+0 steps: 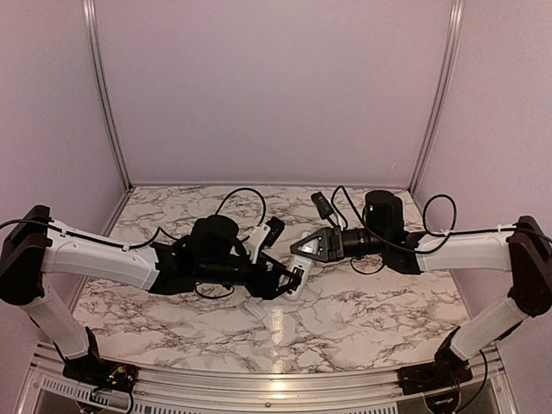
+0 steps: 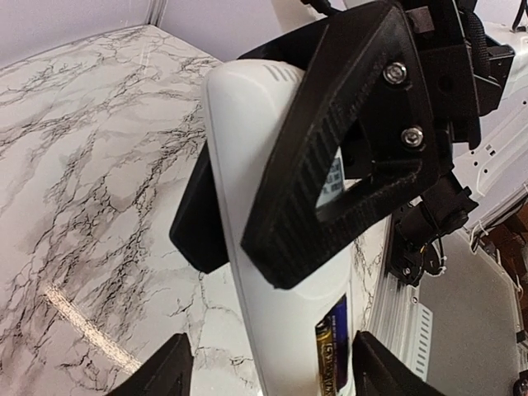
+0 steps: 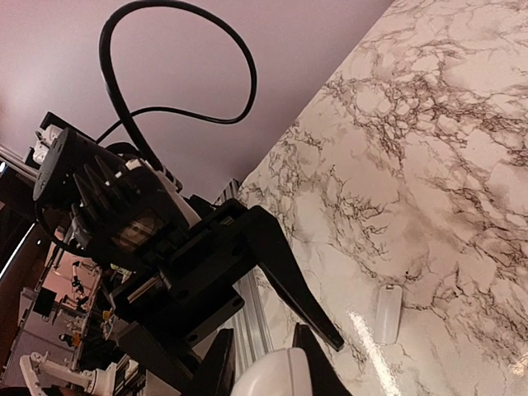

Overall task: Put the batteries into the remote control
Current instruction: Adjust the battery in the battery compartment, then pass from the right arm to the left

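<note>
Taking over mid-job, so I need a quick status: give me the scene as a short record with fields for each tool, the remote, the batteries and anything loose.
left tool: open, fingers flanking the lower end of the remote control, gap showing on one side
right tool: shut on the remote control, clamped across its upper part
remote control: held off the table, compartment open
batteries: two seated in the compartment; no other in view
loose item: small white flat piece lying on the table, possibly the compartment cover
</note>
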Action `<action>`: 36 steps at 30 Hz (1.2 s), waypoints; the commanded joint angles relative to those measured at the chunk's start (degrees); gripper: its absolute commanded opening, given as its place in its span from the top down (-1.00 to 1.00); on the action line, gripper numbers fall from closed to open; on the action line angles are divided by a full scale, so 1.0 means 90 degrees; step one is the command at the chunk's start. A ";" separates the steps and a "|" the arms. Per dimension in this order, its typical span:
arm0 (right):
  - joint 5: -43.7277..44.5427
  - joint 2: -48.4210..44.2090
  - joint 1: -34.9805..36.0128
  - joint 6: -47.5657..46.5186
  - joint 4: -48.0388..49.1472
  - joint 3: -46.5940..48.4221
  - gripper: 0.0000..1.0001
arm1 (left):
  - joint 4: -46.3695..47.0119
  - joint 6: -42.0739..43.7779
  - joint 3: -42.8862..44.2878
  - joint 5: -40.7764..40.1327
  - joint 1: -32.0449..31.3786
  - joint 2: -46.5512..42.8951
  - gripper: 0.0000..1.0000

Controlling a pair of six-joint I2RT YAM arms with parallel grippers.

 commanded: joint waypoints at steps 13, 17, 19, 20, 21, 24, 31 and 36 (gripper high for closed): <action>0.1110 -0.0260 -0.0193 0.0418 -0.0224 -0.0469 1.00 | -0.1411 0.0986 0.0950 -0.2089 -0.0641 0.0285 -0.81; 0.1376 -0.0350 -0.0193 0.0590 -0.0196 -0.0619 1.00 | -0.1572 0.0969 0.1296 -0.2389 -0.0794 0.0634 -0.78; 0.1434 -0.0384 -0.0193 0.0684 -0.0125 -0.0682 1.00 | -0.1712 0.0962 0.1491 -0.2625 -0.0879 0.0843 -0.75; 0.1452 -0.0393 -0.0193 0.0727 -0.0058 -0.0714 1.00 | -0.1802 0.0952 0.1595 -0.2765 -0.0915 0.0937 -0.73; 0.1465 -0.0409 -0.0193 0.0767 -0.0035 -0.0742 1.00 | -0.1907 0.0948 0.1680 -0.2896 -0.0952 0.1021 -0.72; 0.1511 -0.0456 -0.0193 0.0822 -0.0001 -0.0794 1.00 | -0.2198 0.0911 0.1890 -0.3324 -0.1012 0.1235 -0.63; 0.1494 -0.0513 -0.0200 0.0913 0.0114 -0.0884 1.00 | -0.2376 0.0842 0.2167 -0.3417 -0.1014 0.1510 -0.35; 0.1435 -0.0545 -0.0194 0.0981 0.0196 -0.0946 0.94 | -0.2497 0.0909 0.2264 -0.3408 -0.1014 0.1584 -0.01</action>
